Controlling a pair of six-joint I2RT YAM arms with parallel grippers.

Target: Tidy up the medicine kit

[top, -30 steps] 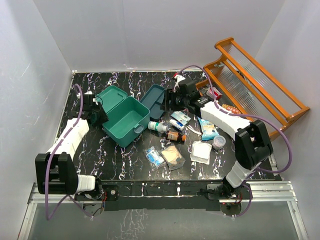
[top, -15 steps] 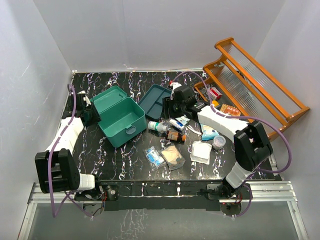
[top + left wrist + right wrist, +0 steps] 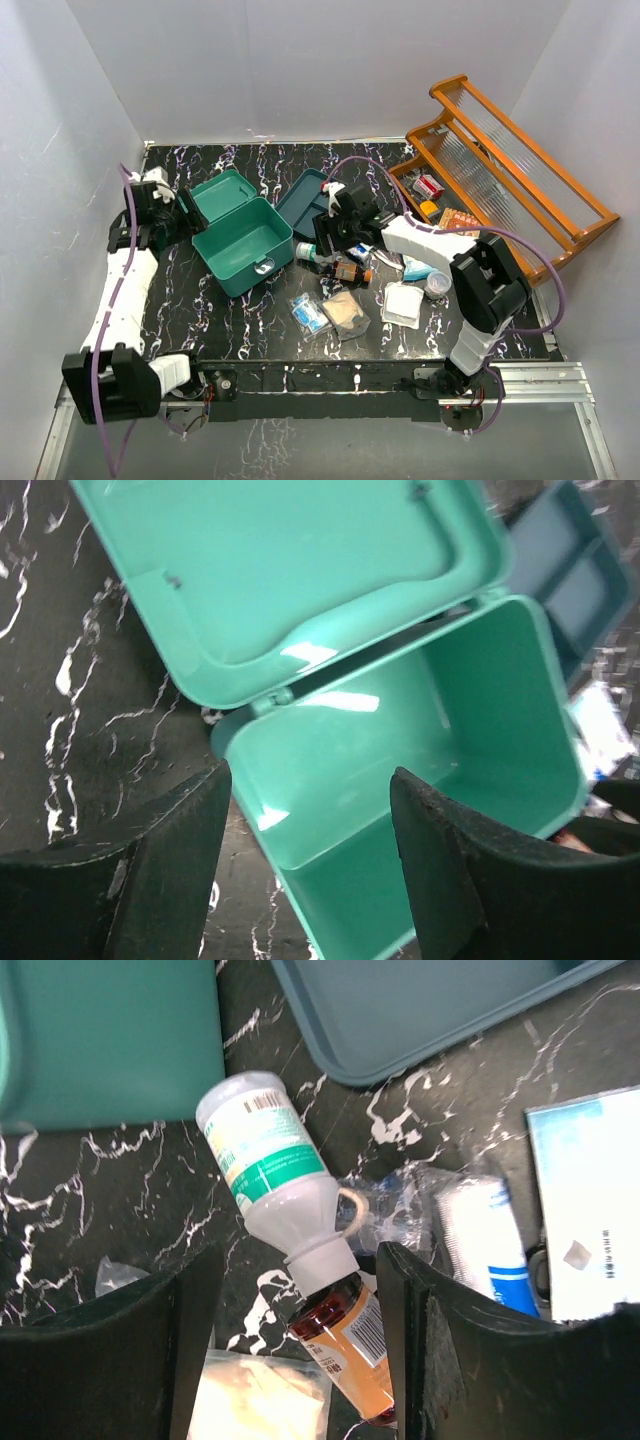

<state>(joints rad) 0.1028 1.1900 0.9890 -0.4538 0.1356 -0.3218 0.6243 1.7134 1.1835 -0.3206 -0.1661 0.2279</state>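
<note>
**Overhead and wrist views, with the medicine kit (image 3: pixel 250 240) as reference.** The kit stands on the table (image 3: pixel 200 310), left of its middle. Its lid (image 3: pixel 222 193) is swung back on the hinges and lies open behind the box, and the interior shows smooth teal plastic.

My left hand (image 3: pixel 310 875) hangs at the kit's rear left corner, on the hinge side, and is released. Its two dark fingers (image 3: pixel 150 880) stand well apart. Between them the wrist view shows only the corner of the box and the marbled surface, so nothing is grasped.

My right hand (image 3: pixel 290 1360) hangs just right of the kit's front right corner, likewise released. Its fingers are spread to either side of two bottles, and I see a gap on both sides.

- The white bottle (image 3: pixel 268 1155), with a green label, lies on its side just beside the kit's right wall, neck pointing away from the kit.
- The amber bottle (image 3: pixel 350 1345), with an orange label, lies farther from the kit, its base meeting the white bottle's cap.
- A flat dark-teal tray (image 3: pixel 305 200) lies just behind and right of the kit, near the lid's right edge.
- A blue-and-white packet (image 3: pixel 310 314), a beige pad (image 3: pixel 347 314) and a white pad (image 3: pixel 403 303) lie in front and right of the kit.
- An orange wooden rack (image 3: pixel 500 160) stands well apart from the kit, at the far right.
</note>
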